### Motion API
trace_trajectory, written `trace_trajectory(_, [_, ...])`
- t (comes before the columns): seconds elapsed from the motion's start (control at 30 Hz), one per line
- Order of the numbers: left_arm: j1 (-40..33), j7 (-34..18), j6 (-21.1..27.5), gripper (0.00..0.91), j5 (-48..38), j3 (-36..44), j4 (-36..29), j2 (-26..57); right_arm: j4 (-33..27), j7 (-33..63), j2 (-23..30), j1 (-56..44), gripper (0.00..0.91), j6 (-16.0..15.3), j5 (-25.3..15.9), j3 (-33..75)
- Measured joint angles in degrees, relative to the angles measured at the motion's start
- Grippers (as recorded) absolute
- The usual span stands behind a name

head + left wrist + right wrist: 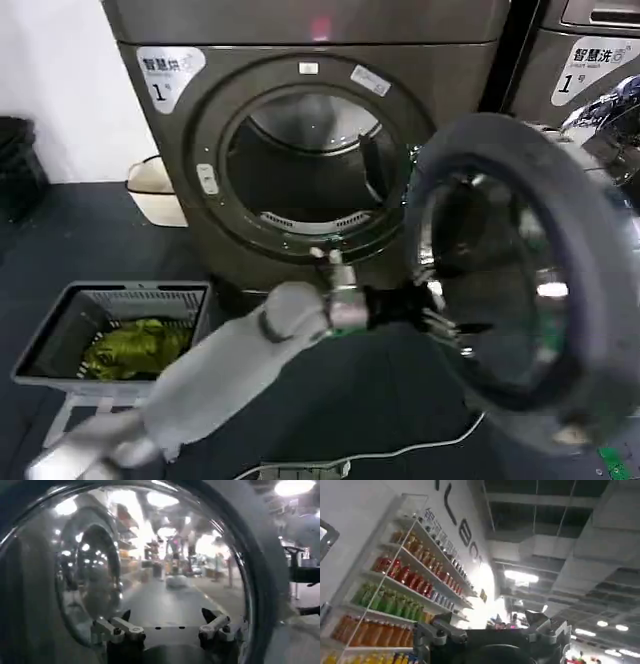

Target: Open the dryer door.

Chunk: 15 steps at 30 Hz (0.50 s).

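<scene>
left gripper (450,322), fingers spread, is pressed against the glass of one dryer door (560,220), swung open beside the drum opening (310,170); right gripper (490,632), also spread, is aimed at shelves.

Dark grey-brown dryer (200,150) at upper centre, white labels. Dryer door (530,290) at right: grey rim, dark reflective glass. Grey basket (60,335) at lower left, yellow-green cloth (135,348) inside. White arm (230,370), black gripper (440,322). Dark floor (100,240).

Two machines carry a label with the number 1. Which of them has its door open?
The nearer dryer, directly ahead: its round door is swung out to the right, at the left gripper.
</scene>
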Motion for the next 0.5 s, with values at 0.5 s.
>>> trace_trajectory(0.5, [-6.0,-3.7,-4.6,0.907,5.1,3.1,14.1,-13.6,0.9,-1.2,1.1,-1.4,0.907,1.7,-1.4,0.4])
